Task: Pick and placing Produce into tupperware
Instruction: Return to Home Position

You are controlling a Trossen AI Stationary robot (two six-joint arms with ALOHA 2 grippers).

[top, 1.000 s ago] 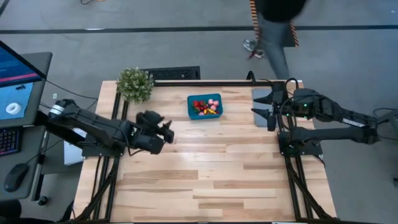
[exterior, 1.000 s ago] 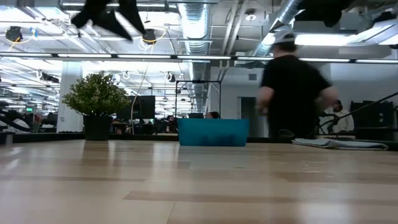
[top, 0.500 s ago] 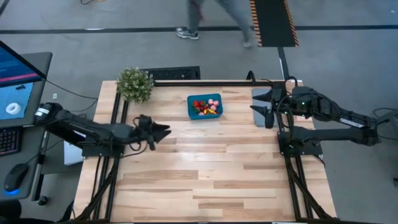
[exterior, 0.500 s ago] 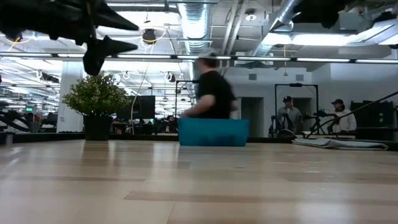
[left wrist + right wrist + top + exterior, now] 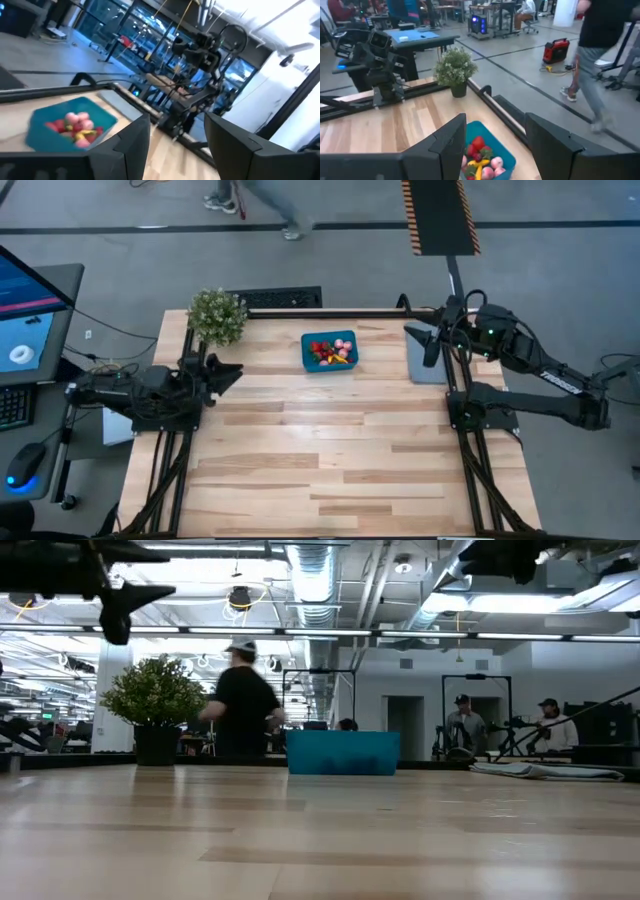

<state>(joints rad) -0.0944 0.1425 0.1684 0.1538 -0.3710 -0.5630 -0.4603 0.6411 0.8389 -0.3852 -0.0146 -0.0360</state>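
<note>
The teal tupperware stands on the table's far middle. The produce lies inside it: red strawberries, pink pieces and a yellow piece, which also show in the left wrist view and the right wrist view. My left gripper hangs at the table's left edge, well left of the tupperware. It points level toward the tupperware, open and empty. My right gripper hovers above the grey folded cloth at the far right, open and empty.
A bushy potted plant stands at the far left corner. A folded grey cloth lies at the far right, under my right gripper. A person walks past beyond the far edge. A monitor, keyboard and mouse sit left of the table.
My left gripper has drawn back toward the table's left edge, tipping up from a downward slant to about level. Its opening looks the same. My right gripper has swung a little toward the far edge. The person behind the table has walked from right to left.
</note>
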